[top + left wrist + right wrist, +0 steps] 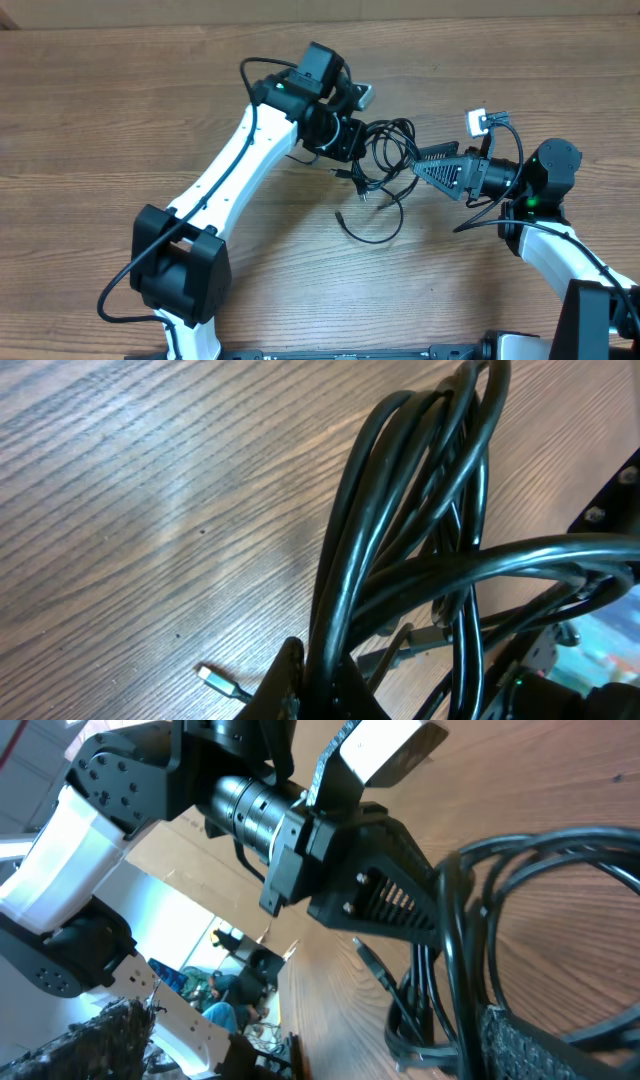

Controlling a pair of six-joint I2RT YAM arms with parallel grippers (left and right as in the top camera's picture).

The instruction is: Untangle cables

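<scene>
Pinching the cables (400,540), a bunch of black loops, between pressed-together jaws: left gripper (362,138). Right gripper (418,163): jaws spread wide, tips at the bunch's edge; loose strand hanging beside them.

Bunched black cables (340,570), looping upward; silver plug tip (208,675) — wooden table (150,490)
</scene>
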